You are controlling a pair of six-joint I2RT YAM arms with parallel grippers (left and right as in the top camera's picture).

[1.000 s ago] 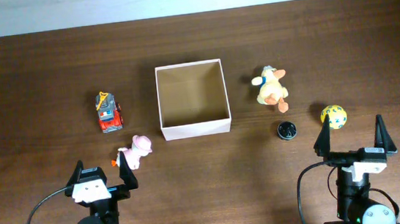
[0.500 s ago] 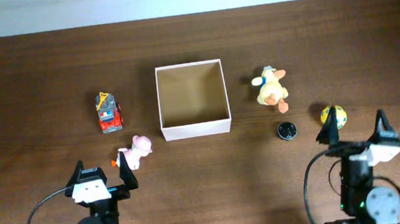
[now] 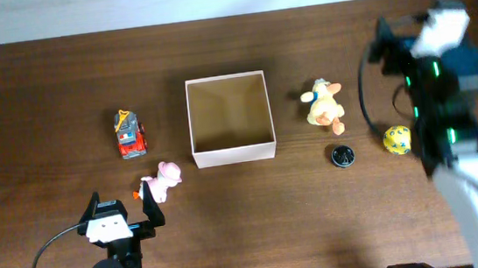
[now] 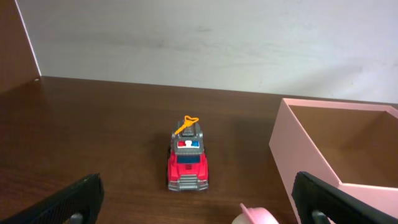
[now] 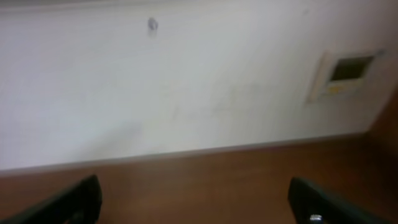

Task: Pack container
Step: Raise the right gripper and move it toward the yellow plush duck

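**woodbench:** ok, what's down at the near edge of the dark brown wooden table (image 3: 34, 101)?

**yam_fan:** The left gripper (image 3: 123, 208) sits low by the near edge, left of centre. Its fingers are spread wide with nothing between them. Just past its right finger lies a small pink plush animal (image 3: 162, 178). In the left wrist view only the top of it pokes in at the bottom.

**woodbench:** and over on the right?

**yam_fan:** There's a small black round thing (image 3: 341, 155), can't tell what it is. Near it on the right, not touching, is a yellow ball with coloured dots (image 3: 398, 140). The right arm (image 3: 447, 105) passes above the table just beside the ball.

**woodbench:** where's the box?

**yam_fan:** The square, shallow container with pale cream walls and a tan inside (image 3: 234, 155) sits midway between the left and right edges. It's a bit closer to the far edge than the near one, open top up. All the toys lie outside it on the wood. To its left, near but apart, is a red and grey toy fire truck (image 3: 131, 134) with its nose toward the near edge. To its right, also apart, is a yellow plush duck (image 3: 324, 105).

**woodbench:** right claw?

**yam_fan:** The right gripper (image 5: 194, 193) is lifted high toward the far right corner and looks blurry from overhead. Its wrist view shows both fingers spread wide, holding nothing, facing a white wall (image 5: 186, 74) past the far edge.
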